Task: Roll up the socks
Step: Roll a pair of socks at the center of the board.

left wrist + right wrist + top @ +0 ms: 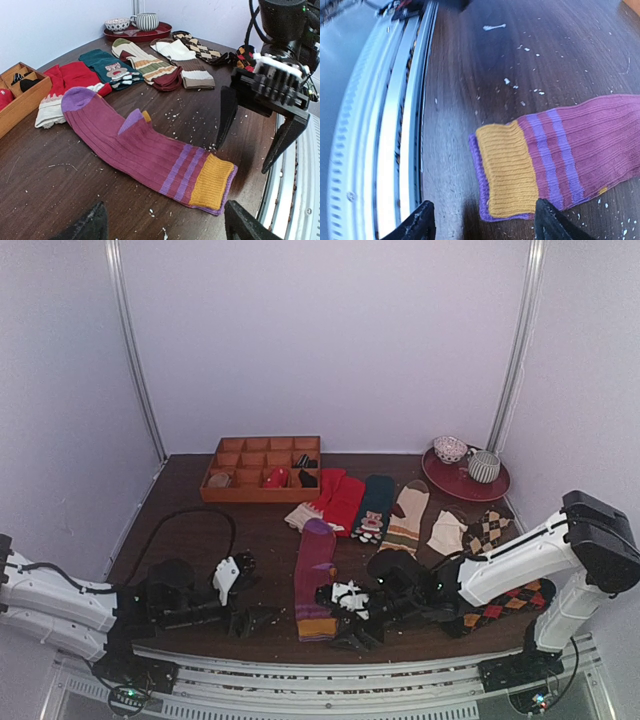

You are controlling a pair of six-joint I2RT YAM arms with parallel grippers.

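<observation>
A maroon sock with purple stripes and a yellow cuff lies flat near the table's front, cuff toward the arms. It also shows in the left wrist view and the right wrist view. My left gripper is open and empty just left of the cuff, with the cuff lying ahead between its fingers. My right gripper is open and empty just right of the cuff, with the yellow cuff in front of its jaws. It also appears in the left wrist view.
Behind lie red socks, a teal sock, a striped cream sock, a cream sock and argyle socks. An orange divided tray stands back left. A red plate with cups stands back right. A metal rail runs along the front edge.
</observation>
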